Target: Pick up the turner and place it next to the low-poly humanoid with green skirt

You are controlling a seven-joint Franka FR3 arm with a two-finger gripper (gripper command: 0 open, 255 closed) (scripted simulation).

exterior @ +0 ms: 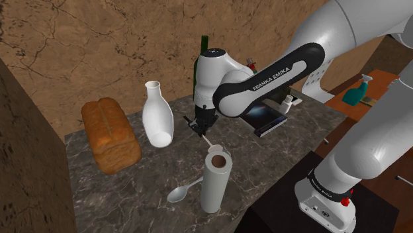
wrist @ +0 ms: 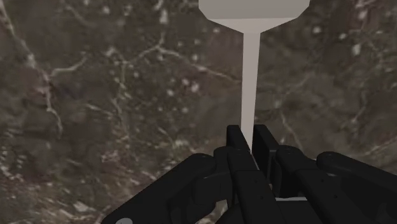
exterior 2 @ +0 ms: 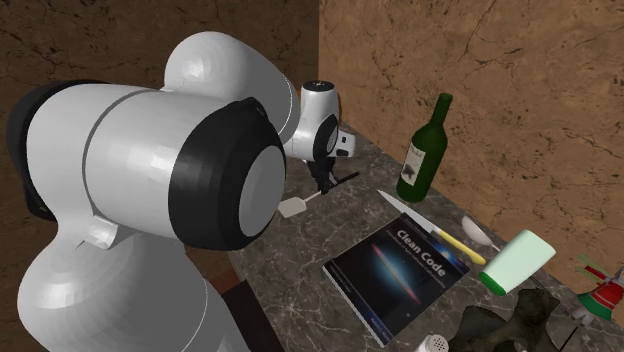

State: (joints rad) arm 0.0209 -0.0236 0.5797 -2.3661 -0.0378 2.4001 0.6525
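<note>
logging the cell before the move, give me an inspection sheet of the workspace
surface: dark marble table, white veins
job's things: white turner, handle gripped; red and green figure at second exterior view's right edge
clutter: loaf, vase, paper roll, spoon, book, knife, wine bottle, tipped white bottle
grippers: gripper, fingers shut on turner handle
cables: nothing seen
surroundings: brown cracked walls; spray bottle on orange surface
</note>
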